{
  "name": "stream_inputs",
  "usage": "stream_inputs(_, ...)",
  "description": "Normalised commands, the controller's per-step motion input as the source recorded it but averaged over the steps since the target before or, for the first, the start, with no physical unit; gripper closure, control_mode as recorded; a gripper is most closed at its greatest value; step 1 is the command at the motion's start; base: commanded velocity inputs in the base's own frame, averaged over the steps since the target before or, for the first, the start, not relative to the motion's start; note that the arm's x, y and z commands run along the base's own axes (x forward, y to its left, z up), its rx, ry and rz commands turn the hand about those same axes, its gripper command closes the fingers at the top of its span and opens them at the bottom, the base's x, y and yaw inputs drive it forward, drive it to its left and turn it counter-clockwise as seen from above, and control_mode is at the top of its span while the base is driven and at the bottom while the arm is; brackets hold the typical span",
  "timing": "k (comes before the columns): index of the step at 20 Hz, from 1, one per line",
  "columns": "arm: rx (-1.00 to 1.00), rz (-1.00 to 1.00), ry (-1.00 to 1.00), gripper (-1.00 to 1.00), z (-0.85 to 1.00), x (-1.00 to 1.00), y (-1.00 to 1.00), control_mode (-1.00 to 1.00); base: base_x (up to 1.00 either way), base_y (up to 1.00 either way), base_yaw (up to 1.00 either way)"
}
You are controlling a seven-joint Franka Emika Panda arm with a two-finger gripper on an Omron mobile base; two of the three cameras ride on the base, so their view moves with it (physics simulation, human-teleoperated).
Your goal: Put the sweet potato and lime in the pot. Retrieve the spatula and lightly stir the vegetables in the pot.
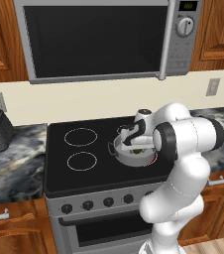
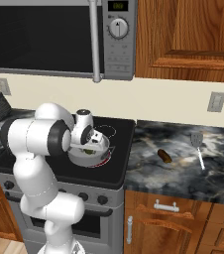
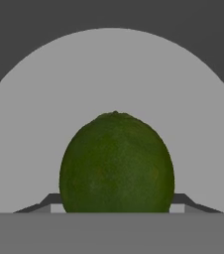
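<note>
Lime [image 3: 116, 162] sits between the jaws of the gripper [image 3: 116, 206], seen close in hand view w/ the pot's [image 3: 109, 74] pale grey inside behind it; jaws look clamped on the lime, dark tips peeking out at both sides. In both base views the white arm bends low over the pot [image 1: 134, 155], which sits on the front right burner of the black stove [image 1: 69, 168], gripper [image 2: 90, 148] down inside the rim, a bit of green lime [image 2: 88, 152] visible there. Sweet potato [image 2: 164, 156] lies on the marbled desk [image 2: 183, 173] right of the stove, well apart from the pot. Spatula [image 2: 198, 147] rests farther right on the same desk, near the wall.
</note>
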Motion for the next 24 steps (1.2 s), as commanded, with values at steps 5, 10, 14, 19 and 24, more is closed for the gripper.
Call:
stream_inputs(5, 0.0, 0.0, 0.0, 1.0, -0.01, 0.0, 0.0, -1.0, 0.0, 0.0, 0.0)
stream_inputs(10, 0.0, 0.0, 0.0, -1.0, 0.0, 0.0, 0.0, -1.0, 0.0, 0.0, 0.0)
stream_inputs(14, 0.0, 0.0, 0.0, -1.0, 0.01, 0.0, 0.0, -1.0, 0.0, 0.0, 0.0)
stream_inputs(19, 0.0, 0.0, 0.01, -1.0, 0.01, 0.0, 0.0, -1.0, 0.0, 0.0, 0.0)
stream_inputs(24, 0.0, 0.0, 0.0, -1.0, 0.14, 0.0, 0.0, -1.0, 0.0, 0.0, 0.0)
